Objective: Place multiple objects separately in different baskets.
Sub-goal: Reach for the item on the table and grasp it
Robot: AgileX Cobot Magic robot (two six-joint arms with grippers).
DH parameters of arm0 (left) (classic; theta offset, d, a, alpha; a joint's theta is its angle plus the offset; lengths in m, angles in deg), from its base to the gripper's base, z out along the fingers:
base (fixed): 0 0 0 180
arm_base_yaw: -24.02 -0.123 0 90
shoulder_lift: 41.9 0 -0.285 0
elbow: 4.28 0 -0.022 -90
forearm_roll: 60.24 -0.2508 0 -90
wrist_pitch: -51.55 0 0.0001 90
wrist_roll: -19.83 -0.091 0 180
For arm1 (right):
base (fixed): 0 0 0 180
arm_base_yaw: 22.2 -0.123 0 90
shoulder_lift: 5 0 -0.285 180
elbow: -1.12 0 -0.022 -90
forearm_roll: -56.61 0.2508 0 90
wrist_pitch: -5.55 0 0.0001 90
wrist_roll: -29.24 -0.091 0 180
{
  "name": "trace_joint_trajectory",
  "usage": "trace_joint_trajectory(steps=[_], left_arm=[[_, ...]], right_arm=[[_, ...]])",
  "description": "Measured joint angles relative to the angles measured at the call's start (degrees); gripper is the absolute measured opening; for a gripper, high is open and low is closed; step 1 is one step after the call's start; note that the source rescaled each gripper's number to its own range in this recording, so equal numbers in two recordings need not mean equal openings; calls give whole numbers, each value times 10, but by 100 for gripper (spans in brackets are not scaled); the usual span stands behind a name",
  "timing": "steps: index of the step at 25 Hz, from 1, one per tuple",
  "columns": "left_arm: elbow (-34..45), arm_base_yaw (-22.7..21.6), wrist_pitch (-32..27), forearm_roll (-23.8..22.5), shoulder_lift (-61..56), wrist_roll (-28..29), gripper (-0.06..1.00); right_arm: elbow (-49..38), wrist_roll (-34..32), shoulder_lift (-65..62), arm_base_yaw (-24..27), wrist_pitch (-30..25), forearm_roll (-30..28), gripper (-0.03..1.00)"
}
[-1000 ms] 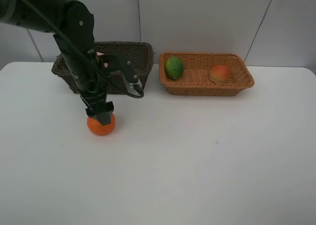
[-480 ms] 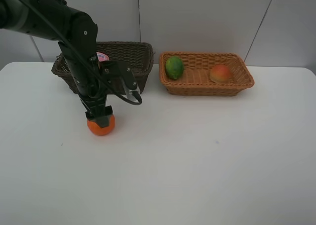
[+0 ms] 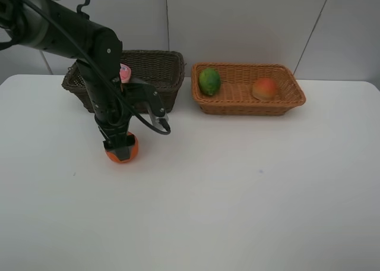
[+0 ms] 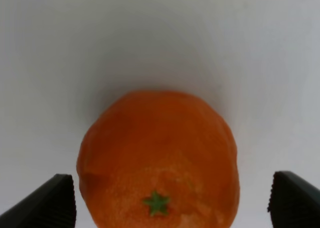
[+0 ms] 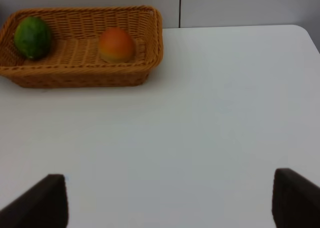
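No readable writing anywhere | left gripper [image 3: 121, 148] down over the orange [image 3: 122, 151] on the white table [image 3: 249, 194]; fingers [image 4: 50, 200] spread wide either side, apart from its skin | pink bottle [image 3: 124, 72] in dark basket [image 3: 155, 70] behind the arm | lime [image 3: 209, 81], peach [image 3: 265, 88] in tan basket [image 3: 248, 106] | right gripper [image 5: 165, 200] gaping, empty

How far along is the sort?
Done: lime and peach-like fruit sit in the tan basket; a pink bottle shows in the dark basket. In hand: left gripper open astride the orange on the table, not gripped. Left: grasp it, basket it.
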Motion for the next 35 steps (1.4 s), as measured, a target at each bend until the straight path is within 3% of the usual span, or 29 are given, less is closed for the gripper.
trace_joint_trajectory(steps=[35], left_arm=[[0,-7,42,2,49,-2,100]], right_arm=[[0,0,0,0,0,0,88]])
